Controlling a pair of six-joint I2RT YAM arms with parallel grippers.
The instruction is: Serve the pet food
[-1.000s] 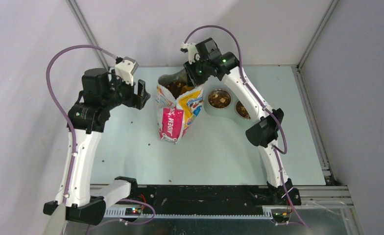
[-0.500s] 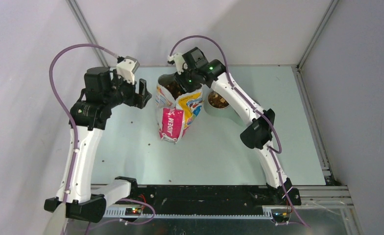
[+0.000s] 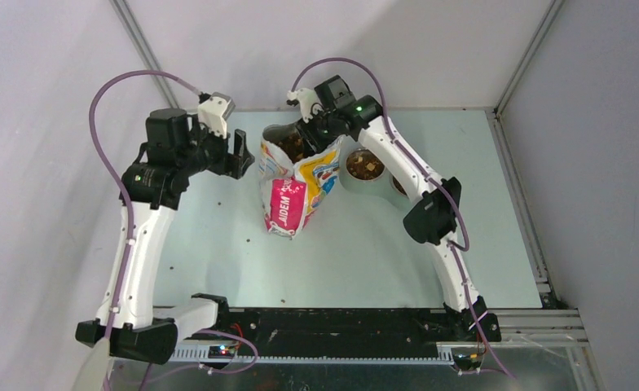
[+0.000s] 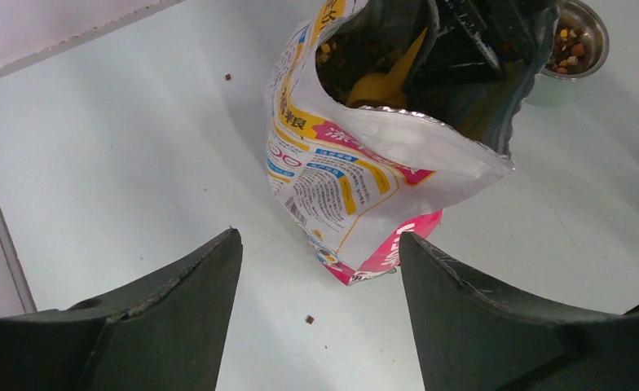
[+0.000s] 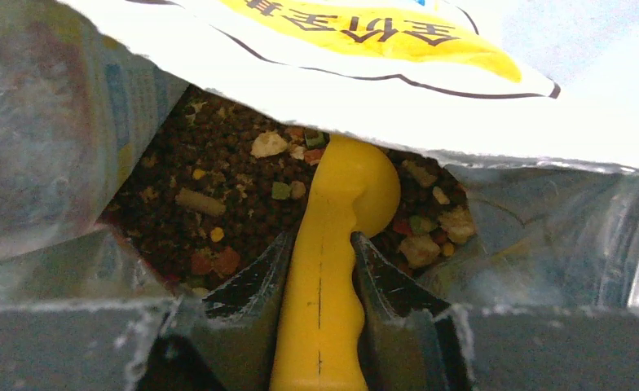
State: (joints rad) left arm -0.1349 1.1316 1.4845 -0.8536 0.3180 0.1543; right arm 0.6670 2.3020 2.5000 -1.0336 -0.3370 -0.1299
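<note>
The food [image 5: 218, 204] is a loose heap of small dark-brown pellets, mixed with lighter tan lumps and a few green, orange and reddish bits. Most of it lies inside the open bag [image 3: 293, 195], which stands near the far edge of the bench [image 3: 218, 244], about midway between the left and right edges. Its mouth gapes upward and toward the far edge. As a heap, the food points no single way: the pellets lie every way, and the few longer tan pieces are turned at differing angles. More food fills a metal bowl [image 3: 365, 165] just right of the bag. A second bowl beside it is largely hidden by the right arm. A few stray pellets [image 4: 309, 319] lie on the bench near the bag's foot and further left. The right end effector [image 5: 320, 281] reaches into the bag's mouth, its fingers [image 5: 247, 289] pinching the handle of a yellow scoop [image 5: 324, 244] from both sides. The handle runs straight away from the wrist, and its rounded far end rests against the food. The left end effector [image 4: 316, 269] hovers over the bench just left of the bag, toward the far-left corner, with its fingers spread wide and gripping nothing.
</note>
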